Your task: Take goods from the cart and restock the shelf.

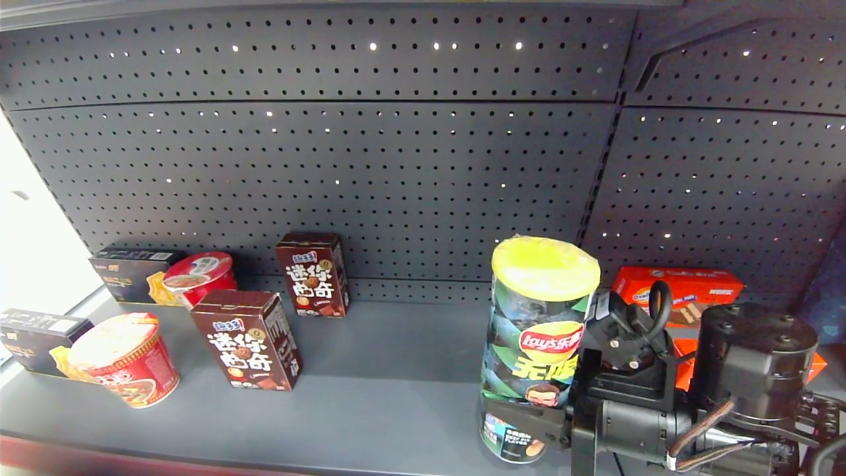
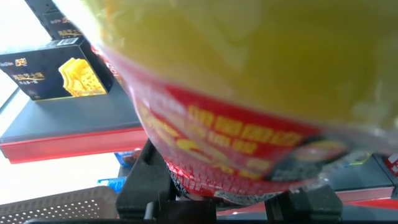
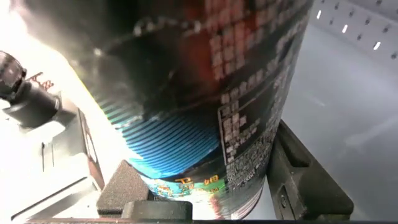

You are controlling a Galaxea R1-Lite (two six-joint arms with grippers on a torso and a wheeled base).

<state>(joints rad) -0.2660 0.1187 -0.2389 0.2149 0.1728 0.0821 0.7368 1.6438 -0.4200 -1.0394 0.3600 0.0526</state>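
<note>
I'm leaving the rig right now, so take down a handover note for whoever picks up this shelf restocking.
Right claw: shut on the chips can, upright at the shelf's front right.
Left claw: shut on a noodle cup, held away from the shelf.
Done: a red cup and a brown box stand front left, more behind.
Left: release the can, shelve the noodle cup.

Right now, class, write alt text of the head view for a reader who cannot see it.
The right gripper holds a yellow-lidded chip can upright at the front right of a grey shelf. To its left stand two brown boxes, two red noodle cups and two black boxes; an orange box lies behind the arm.
</note>
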